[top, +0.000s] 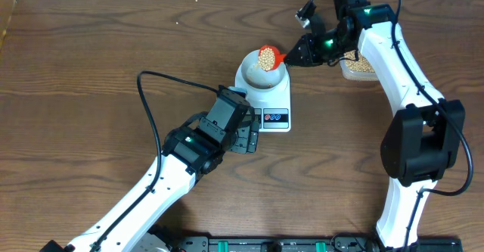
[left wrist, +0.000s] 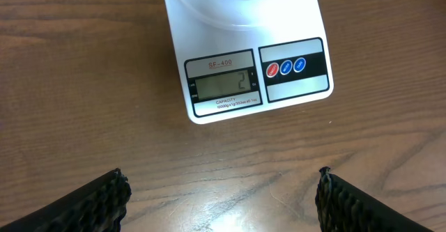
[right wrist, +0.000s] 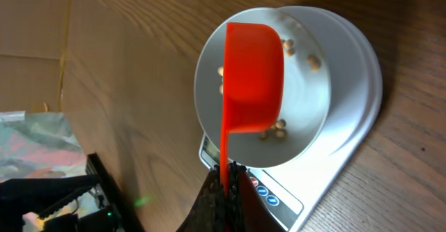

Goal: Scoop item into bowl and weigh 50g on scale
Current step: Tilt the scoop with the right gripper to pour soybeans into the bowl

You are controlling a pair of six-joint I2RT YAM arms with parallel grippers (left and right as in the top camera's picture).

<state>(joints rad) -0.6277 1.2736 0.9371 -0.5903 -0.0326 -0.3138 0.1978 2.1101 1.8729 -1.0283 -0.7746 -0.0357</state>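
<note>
Mid-worktop toward the far edge: scale point(top: 278, 107) bearing bowl point(top: 252, 76), so additions register. On its near side, left gripper point(left wrist: 221, 197) spread wide and empty, probably keeping the display point(left wrist: 223, 86) in camera. Right gripper point(right wrist: 224, 194) clenched on the orange scoop point(right wrist: 254, 72) by its handle above the bowl, for pouring; few beans point(right wrist: 280, 125) in the bowl.

We see a dark brown wooden counter point(top: 91, 63) with clear grain and a low satin sheen. The flat white plastic scale point(left wrist: 182, 44) looks smooth and faintly glossy. Its small grey LCD display point(left wrist: 223, 86) is matt, and its round red and blue buttons point(left wrist: 286, 67) shine a little. The small round white bowl point(right wrist: 313, 113) is smooth with a soft gloss; we cannot tell whether it is plastic or ceramic. The orange-red plastic scoop point(right wrist: 254, 65) is smooth and semi-glossy. The small round tan beans point(right wrist: 279, 127) look dry and matt. At the far right, the clear plastic container point(top: 348, 70) is see-through. The left pincer point(left wrist: 221, 175) has black fingers point(left wrist: 94, 204) with a rough, ridged face. The white arm shells point(top: 401, 66) are glossy plastic.
</note>
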